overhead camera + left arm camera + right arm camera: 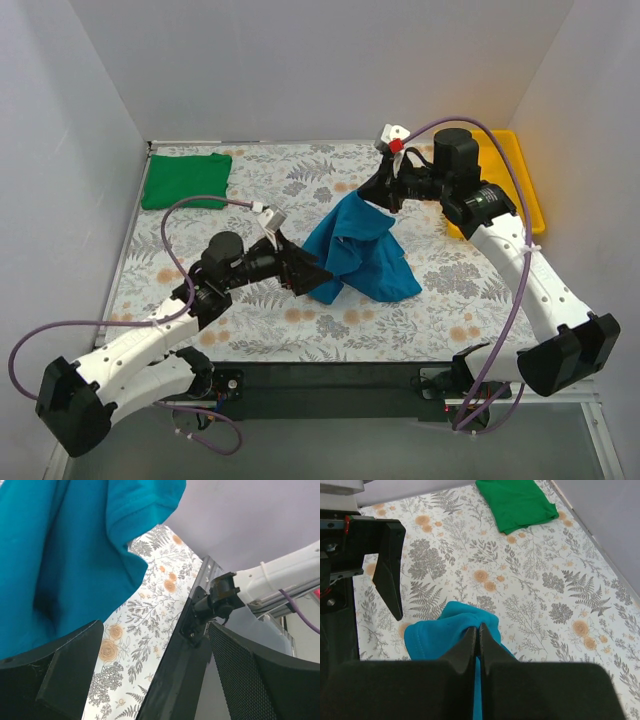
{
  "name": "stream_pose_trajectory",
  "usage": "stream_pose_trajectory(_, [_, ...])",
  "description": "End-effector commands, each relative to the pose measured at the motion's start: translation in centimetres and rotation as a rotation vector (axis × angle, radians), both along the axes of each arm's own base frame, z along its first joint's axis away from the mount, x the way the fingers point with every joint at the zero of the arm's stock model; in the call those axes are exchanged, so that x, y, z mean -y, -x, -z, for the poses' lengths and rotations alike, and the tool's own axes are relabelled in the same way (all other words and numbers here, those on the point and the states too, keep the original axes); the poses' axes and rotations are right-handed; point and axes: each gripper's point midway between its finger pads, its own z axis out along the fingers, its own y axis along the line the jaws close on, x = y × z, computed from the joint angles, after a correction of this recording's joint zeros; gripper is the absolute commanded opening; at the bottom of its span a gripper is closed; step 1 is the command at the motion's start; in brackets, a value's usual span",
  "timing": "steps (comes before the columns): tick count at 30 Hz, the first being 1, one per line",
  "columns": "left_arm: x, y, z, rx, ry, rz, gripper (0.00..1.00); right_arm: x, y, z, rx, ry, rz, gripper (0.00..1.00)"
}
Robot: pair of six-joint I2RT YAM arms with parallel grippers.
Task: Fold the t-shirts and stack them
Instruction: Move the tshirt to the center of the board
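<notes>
The right end effector [383, 197] is clenched on the teal t-shirt [362, 250] hanging below it; the left end effector [312, 273], released, sits just beside its lower edge; best pinch 1 lower corner squarely before spreading.

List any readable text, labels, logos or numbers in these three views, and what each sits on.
None readable in any view.
The teal t-shirt and the green t-shirt are plain, with no print.
The yellow tray shows no marking.
The table cover carries only a floral pattern.
</notes>
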Motion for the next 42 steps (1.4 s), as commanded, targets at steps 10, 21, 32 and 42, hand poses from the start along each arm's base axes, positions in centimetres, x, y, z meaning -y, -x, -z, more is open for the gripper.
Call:
stream_pose_trajectory(10, [3.0, -6.0, 1.0, 0.021, -0.214, -0.296, 0.77, -0.3, -0.5, 1.9, 0.008, 0.031, 0.024, 0.01])
stream_pose_trajectory(21, [3.9, -8.3, 3.0, 0.032, -0.327, -0.341, 0.52, -0.1, -0.2, 2.4, 0.004, 0.035, 0.026, 0.01])
stream_pose_trajectory(32, [6.0, -5.6, -0.7, 0.171, -0.188, -0.140, 0.27, 0.2, -0.3, 2.8, 0.009, 0.044, 0.039, 0.01])
stream_pose_trajectory(42, [6.3, -4.3, -3.8, 0.230, -0.136, -0.065, 0.00, 1.1, 0.1, 1.3, 0.077, 0.055, 0.044, 0.01])
